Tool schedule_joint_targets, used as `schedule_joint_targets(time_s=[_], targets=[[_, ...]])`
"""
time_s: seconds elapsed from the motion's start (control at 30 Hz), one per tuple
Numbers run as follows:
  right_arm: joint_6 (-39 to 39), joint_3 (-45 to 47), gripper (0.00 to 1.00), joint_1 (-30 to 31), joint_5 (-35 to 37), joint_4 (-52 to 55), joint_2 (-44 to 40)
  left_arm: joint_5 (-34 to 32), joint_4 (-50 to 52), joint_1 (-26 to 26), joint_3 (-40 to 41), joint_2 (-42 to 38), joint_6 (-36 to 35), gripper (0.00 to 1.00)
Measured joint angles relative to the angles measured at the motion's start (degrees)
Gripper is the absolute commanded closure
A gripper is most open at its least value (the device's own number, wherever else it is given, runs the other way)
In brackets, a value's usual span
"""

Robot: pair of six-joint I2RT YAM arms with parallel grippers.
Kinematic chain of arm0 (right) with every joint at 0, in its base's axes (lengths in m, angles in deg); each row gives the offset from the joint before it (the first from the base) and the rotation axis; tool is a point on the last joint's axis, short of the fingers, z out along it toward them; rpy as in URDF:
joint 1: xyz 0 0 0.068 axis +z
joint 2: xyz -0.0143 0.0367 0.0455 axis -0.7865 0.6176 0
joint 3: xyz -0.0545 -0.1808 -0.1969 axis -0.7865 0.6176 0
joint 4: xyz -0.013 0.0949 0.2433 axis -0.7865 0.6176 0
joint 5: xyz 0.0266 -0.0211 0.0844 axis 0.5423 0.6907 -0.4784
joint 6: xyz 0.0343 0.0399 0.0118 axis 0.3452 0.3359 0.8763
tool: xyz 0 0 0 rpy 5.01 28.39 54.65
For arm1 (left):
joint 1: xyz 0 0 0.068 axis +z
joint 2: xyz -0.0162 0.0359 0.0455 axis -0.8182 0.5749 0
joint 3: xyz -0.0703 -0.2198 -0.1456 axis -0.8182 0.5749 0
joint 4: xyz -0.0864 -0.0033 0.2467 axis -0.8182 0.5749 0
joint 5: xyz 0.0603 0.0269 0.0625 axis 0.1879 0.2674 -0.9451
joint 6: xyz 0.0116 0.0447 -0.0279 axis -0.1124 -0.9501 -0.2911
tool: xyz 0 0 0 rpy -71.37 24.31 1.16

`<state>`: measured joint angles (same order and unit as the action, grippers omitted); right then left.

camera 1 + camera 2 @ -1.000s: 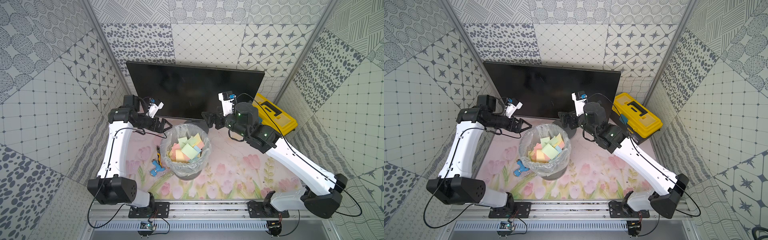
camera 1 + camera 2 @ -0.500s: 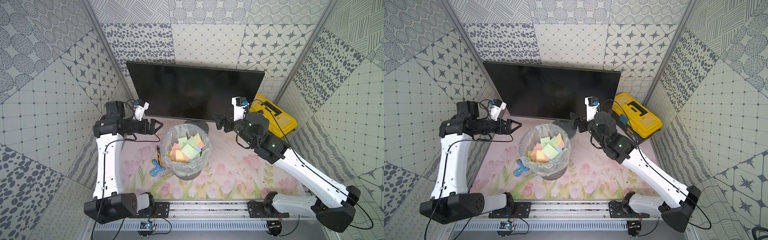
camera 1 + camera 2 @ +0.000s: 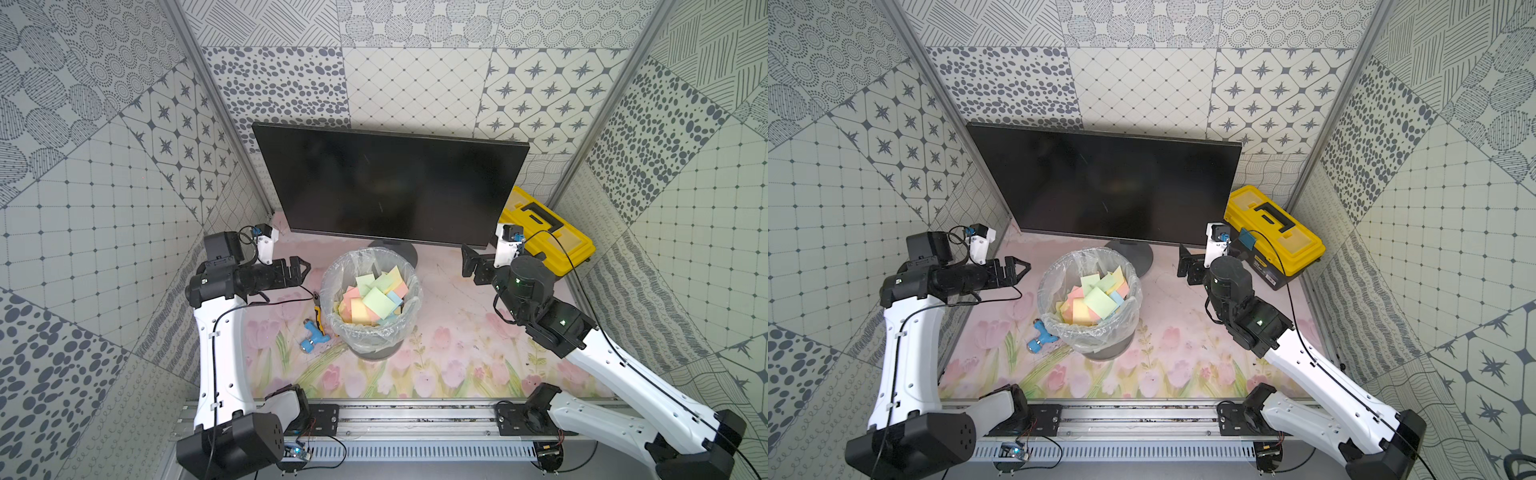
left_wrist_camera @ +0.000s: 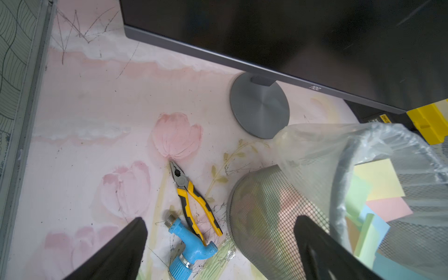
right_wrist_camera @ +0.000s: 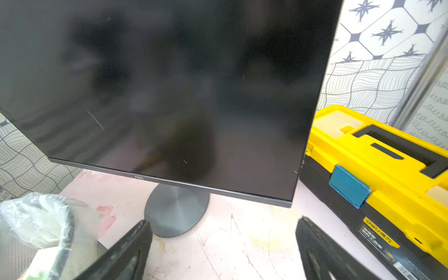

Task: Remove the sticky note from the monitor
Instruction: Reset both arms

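The monitor [image 3: 386, 183] [image 3: 1108, 183] stands at the back on its round base, and its black screen is bare in every view [image 4: 266, 29] [image 5: 169, 84]. No sticky note shows on it. My left gripper [image 3: 306, 268] [image 3: 1025, 266] hangs open and empty left of the mesh bin [image 3: 332, 282] [image 3: 1046, 286], pointing at it. In the left wrist view its jaws [image 4: 219, 218] stand wide apart over the mat. My right gripper [image 3: 467, 264] [image 3: 1183, 264] is open and empty below the monitor's right corner [image 5: 223, 220].
The plastic-lined bin [image 4: 261, 206] holds several coloured paper squares. Yellow pliers [image 3: 317, 307] [image 4: 194, 201] and a blue tap fitting [image 3: 313, 332] [image 4: 191, 244] lie on the mat at its left. A yellow toolbox [image 3: 544, 232] [image 5: 388, 169] sits by the right wall. Patterned walls close in three sides.
Both arms have drawn back. The left gripper slid left and nearer, away from the bin rim. The right gripper moved right, from the monitor's middle to its right corner. Both stayed open.
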<state>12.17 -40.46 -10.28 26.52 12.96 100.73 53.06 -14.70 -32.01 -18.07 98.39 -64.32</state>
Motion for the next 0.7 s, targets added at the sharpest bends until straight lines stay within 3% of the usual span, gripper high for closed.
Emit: schedule_joint_targets(time_s=[0.4,0.7], targets=[[2.99,9.35,0.03,-0.46,4.85,1.92,-6.49,-9.18,-12.41,0.04,14.01,-4.52,1.9,0.01],[2.75,12.74,0.03,-7.34,1.95,1.11,-6.32,-7.76,-24.83,0.04,24.61,-5.51,1.66,0.01]])
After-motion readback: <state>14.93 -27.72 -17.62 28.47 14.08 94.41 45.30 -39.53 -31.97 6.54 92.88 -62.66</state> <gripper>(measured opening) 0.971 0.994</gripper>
